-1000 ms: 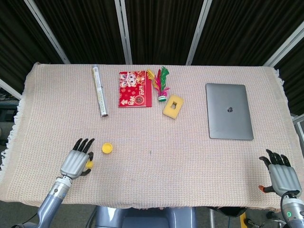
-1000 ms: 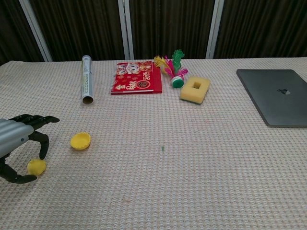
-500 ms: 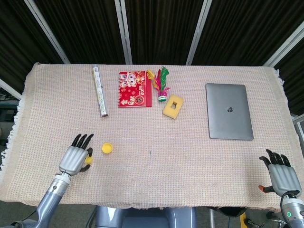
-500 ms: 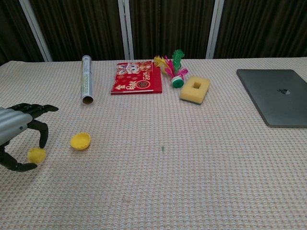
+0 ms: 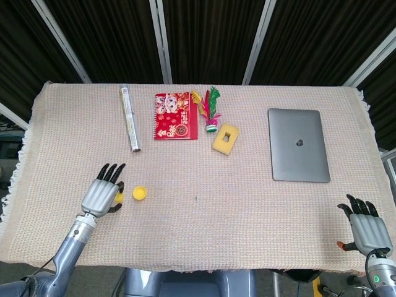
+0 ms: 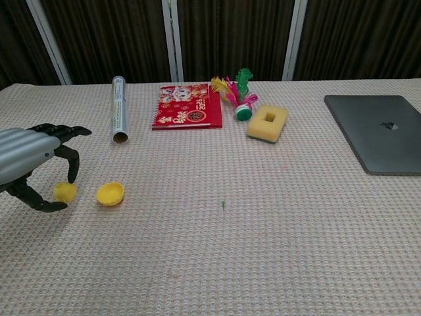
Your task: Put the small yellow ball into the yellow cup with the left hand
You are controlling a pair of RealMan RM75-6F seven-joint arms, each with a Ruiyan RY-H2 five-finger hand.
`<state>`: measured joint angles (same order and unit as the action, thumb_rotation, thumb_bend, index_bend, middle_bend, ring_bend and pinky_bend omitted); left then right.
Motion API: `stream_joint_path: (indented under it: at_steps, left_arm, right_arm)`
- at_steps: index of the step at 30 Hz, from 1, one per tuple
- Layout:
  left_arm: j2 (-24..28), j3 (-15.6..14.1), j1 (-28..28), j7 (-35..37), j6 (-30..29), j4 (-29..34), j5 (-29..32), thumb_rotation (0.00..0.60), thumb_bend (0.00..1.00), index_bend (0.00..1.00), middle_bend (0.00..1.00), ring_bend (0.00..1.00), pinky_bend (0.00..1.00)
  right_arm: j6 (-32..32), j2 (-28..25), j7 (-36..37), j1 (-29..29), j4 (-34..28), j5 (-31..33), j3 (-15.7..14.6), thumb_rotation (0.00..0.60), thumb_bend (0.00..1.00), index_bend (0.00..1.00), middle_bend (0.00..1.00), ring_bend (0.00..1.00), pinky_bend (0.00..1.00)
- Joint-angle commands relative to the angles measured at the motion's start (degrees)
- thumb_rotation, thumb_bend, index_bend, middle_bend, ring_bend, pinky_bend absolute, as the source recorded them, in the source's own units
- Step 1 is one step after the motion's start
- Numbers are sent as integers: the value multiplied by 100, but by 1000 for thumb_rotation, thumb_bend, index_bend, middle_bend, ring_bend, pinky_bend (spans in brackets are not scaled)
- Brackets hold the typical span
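Note:
The small yellow ball (image 6: 64, 191) sits pinched between the thumb and a fingertip of my left hand (image 6: 29, 158), just above the cloth at the front left. The head view shows the ball (image 5: 119, 197) peeking out at the right side of the left hand (image 5: 102, 197). The yellow cup (image 6: 110, 193) is a low round dish on the cloth, a short way right of the ball; from above the cup (image 5: 140, 193) looks empty. My right hand (image 5: 365, 226) hovers above the front right table edge, fingers apart, holding nothing.
Along the far side lie a silver tube (image 5: 130, 126), a red notebook (image 5: 175, 116), a feathered shuttlecock (image 5: 209, 111) and a yellow sponge block (image 5: 226, 138). A grey laptop (image 5: 297, 153) lies shut at the right. A beige woven cloth (image 5: 204, 223) covers the table.
The left hand has carried the ball forward and to the right, closer to the yellow cup. The right hand has not moved.

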<state>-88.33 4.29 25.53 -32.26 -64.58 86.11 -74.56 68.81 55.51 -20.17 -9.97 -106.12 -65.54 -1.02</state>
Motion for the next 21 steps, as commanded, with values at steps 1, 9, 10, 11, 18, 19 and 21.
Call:
stream_joint_path:
  at_steps: [1,9,10,11,18,19,21]
  left_arm:
    - [-155,47,110,23,86,-158,11,600,232,552,0,0,0]
    - [-401,94,314,-7,189,-336,-10,600,230,553,0,0,0]
    - [-428,102,336,-13,194,-343,0,600,230,553,0,0,0]
    - [-438,104,342,-14,194,-346,7,600,230,553,0,0,0]
    - [-528,111,416,-64,199,-379,66,600,231,552,0,0,0]
    - [-550,108,427,-68,211,-402,88,600,231,553,0,0,0]
    - [-582,103,447,-81,230,-449,110,600,232,553,0,0,0]
  right_arm:
    - [-3,-4,5,-1,-4,2,2,600,0,193,0,0,0]
    - [-24,-13,18,-8,-3,23,4,600,0,193,0,0,0]
    - [-25,-14,17,-7,-5,22,2,600,0,193,0,0,0]
    - [-24,-14,17,-7,-5,20,1,600,0,194,0,0,0]
    - [-24,-21,30,-5,-7,19,0,600,0,193,0,0,0]
    - [-25,-20,29,-5,-7,19,0,600,0,193,0,0,0]
    - [-25,-20,30,-5,-6,20,0,600,0,194,0,0,0]
